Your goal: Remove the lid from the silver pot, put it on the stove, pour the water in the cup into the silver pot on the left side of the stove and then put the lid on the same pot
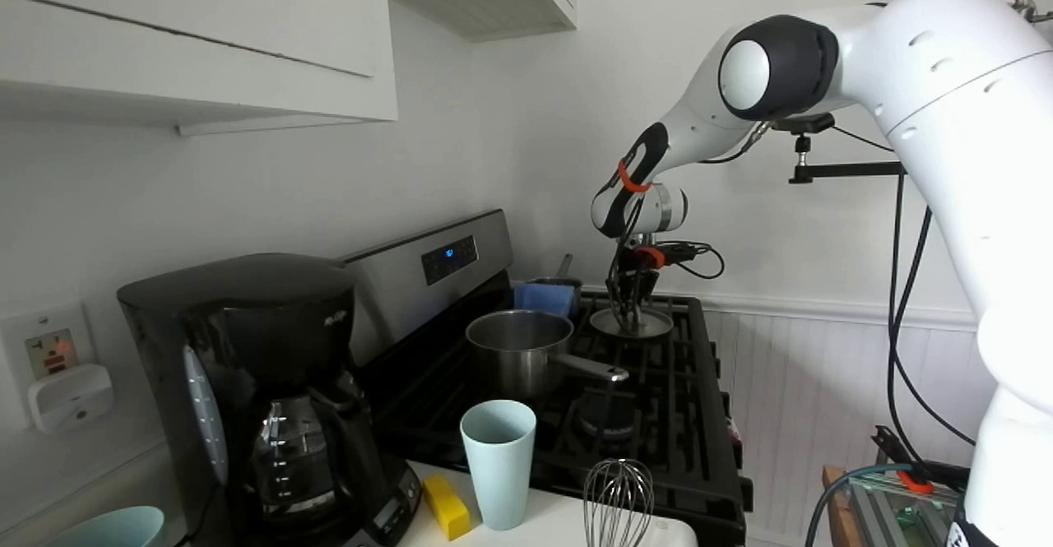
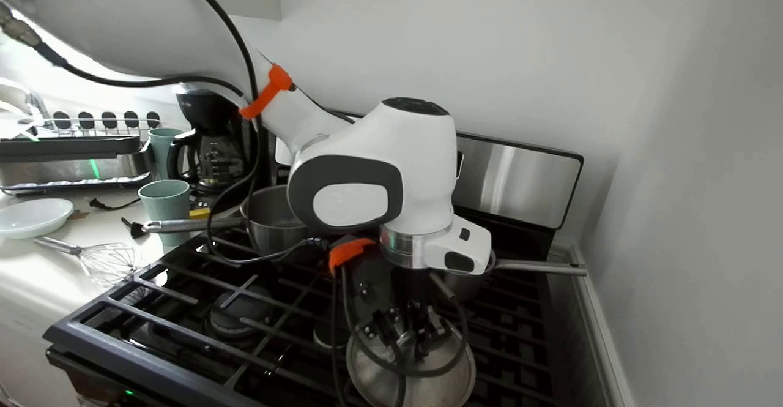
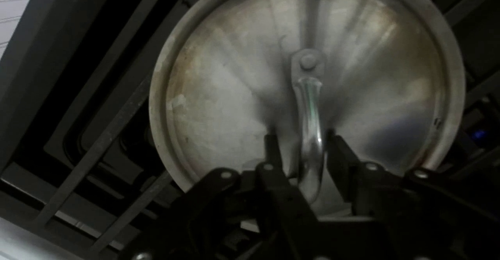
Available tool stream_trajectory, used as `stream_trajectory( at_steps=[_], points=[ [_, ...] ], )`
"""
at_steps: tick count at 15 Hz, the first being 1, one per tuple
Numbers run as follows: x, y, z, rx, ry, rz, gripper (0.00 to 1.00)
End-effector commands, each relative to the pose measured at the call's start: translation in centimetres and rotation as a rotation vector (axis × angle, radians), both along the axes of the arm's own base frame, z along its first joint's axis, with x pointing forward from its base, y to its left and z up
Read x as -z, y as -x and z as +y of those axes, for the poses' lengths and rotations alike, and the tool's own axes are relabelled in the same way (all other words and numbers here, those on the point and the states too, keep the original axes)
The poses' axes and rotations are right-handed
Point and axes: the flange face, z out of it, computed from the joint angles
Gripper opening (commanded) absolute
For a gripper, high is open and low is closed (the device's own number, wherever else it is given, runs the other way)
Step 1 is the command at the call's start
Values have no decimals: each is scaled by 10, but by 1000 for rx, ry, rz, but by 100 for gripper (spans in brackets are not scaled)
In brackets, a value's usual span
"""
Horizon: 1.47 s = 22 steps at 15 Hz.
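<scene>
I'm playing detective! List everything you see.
Grated metal stove: 1, black, beside white counter
Round metal lid: 1, silver, on stove
Cylindrical steel pot: 1, silver, stove's back
Handled metal pan: 1, dark, stove's back
Mystery thing: 1, blue, near pot
Tall round cup: 1, mint, counter
Second cup: 1, mint, counter
Coffee maker: 1, black, counter
Wire whisk: 1, silver, counter
Rectangular block: 1, yellow, counter
Round bowl: 1, white, counter
Dish rack: 1, grey, counter
Cupboards: 2, white, overhead
Robot arm: 1, white, over stove
Gripper: 1, black, open around lid handle

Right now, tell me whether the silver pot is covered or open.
Open: in both exterior views the silver pot shows its inner wall; the lid lies apart on the stove.
</scene>
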Motion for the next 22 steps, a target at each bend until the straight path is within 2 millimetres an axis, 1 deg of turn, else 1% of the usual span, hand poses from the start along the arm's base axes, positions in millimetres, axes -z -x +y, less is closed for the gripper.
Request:
stream_trajectory(
  at_steps=[1, 2, 4, 5, 6, 7, 9, 12, 17, 20, 21, 22],
  points=[
    [-19, -6, 1, 19, -13, 1, 68],
    [-26, -6, 4, 18, -12, -4, 76],
    [-46, -6, 17, 3, -33, -11, 90],
    [-57, -7, 25, -9, -43, -11, 96],
    [-68, -6, 35, -27, -58, -5, 99],
    [-79, -6, 46, -52, -81, 2, 100],
    [-93, -5, 74, -119, -135, 46, 100],
    [-108, 1, 124, -211, -230, 127, 100],
    [-116, 11, 204, -375, -358, 270, 100],
    [-118, 12, 250, -471, -437, 313, 100],
    [-117, 12, 263, -515, -447, 321, 100],
    [-117, 10, 273, -550, -416, 326, 100]
  ],
)
